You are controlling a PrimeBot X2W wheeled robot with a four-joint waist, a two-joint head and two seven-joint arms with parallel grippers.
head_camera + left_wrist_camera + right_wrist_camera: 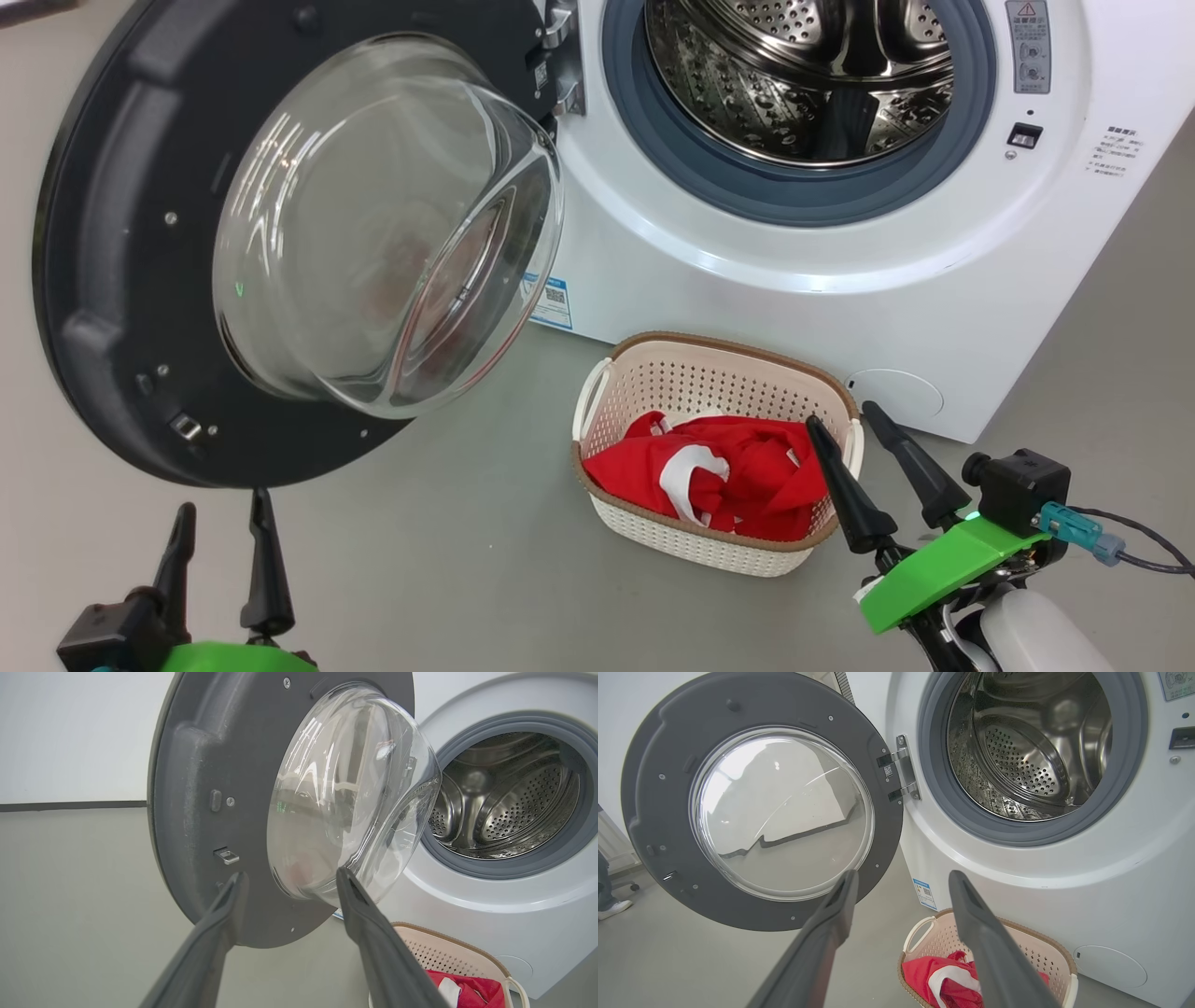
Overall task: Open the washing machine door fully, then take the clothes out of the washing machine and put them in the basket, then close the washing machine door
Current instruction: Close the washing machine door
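One door (103,233) wide open, window (373,224) bulging toward basket (709,383).

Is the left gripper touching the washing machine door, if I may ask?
Cannot tell. In the head view the left gripper reaches right up to the washing machine door at its lower rim; the left wrist view merely overlaps them.
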